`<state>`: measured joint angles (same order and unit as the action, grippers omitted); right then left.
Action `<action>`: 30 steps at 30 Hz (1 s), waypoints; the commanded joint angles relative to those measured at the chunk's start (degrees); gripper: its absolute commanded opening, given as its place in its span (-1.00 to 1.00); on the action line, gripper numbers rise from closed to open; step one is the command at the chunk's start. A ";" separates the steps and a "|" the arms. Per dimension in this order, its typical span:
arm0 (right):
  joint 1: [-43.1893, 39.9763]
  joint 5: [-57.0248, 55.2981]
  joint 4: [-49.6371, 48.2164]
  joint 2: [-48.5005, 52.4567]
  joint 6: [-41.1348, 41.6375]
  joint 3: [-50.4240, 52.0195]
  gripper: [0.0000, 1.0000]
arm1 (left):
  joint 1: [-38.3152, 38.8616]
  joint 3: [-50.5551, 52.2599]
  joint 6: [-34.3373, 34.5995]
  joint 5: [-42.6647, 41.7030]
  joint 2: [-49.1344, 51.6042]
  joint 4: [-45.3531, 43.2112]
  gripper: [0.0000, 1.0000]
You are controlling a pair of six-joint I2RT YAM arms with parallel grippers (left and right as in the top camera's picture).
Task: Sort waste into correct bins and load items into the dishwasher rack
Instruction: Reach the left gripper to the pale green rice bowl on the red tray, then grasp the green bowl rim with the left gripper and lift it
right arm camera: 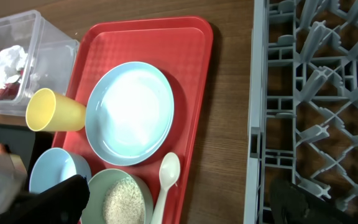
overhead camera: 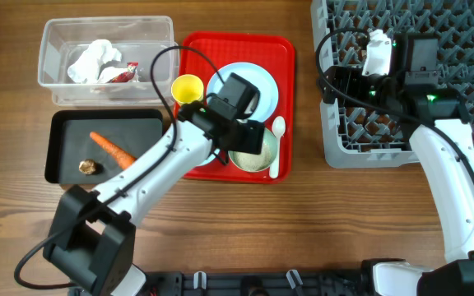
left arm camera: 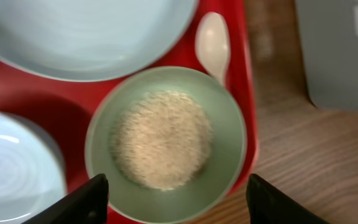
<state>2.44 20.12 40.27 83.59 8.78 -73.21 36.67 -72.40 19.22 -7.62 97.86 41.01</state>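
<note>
Rice grains (left arm camera: 160, 140), white and loose, are lying in the pale green round bowl (left arm camera: 229, 130) at the near right corner of the flat red serving tray (left arm camera: 17, 81). In the left wrist view the left gripper (left arm camera: 178, 186) is hovering straight above that bowl. Its two dark fingers (left arm camera: 89, 199) are standing wide apart and empty, one at each side of the near rim. The bowl is round, so it is offering no long axis, only a rim to pinch. On the tray, the white plastic spoon (left arm camera: 213, 43) is lying just right of the bowl, the large pale blue round plate (left arm camera: 86, 31) behind it and the pale blue bowl (left arm camera: 11, 168) to its left. In the overhead view, the shallow black rectangular tray (overhead camera: 64, 123) off the red tray's left side is holding the orange carrot piece (overhead camera: 112, 150) and the small brown food scrap (overhead camera: 88, 167). The clear rectangular plastic tub (overhead camera: 56, 49) behind it is holding the crumpled white napkin (overhead camera: 93, 62) and the red shiny wrapper (overhead camera: 122, 76). The large grey plastic grid rack (overhead camera: 467, 49) is sitting off the red tray's right side. In the right wrist view, the right gripper (right arm camera: 176, 193) is showing spread, empty fingers, blurred, and is looking at the red tray from the rack's side, well apart from the bowl. The left arm is judged the nearer one, and it is probably about to grip the rice bowl.
</note>
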 commanded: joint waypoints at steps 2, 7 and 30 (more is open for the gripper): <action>-0.04 0.33 -0.31 0.48 0.17 0.55 0.91 | 5.38 -1.05 -4.39 1.18 -0.98 0.72 0.40; -0.04 0.33 -0.07 0.48 0.17 0.52 0.91 | 7.89 -1.01 -6.91 2.75 4.24 2.27 0.39; -0.04 -0.76 0.07 0.48 -1.09 0.52 0.91 | 9.99 -1.03 -6.82 7.52 14.29 -3.26 -0.59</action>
<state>2.44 20.08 40.29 83.59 8.71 -73.21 46.50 -72.73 12.53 -2.83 111.55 38.15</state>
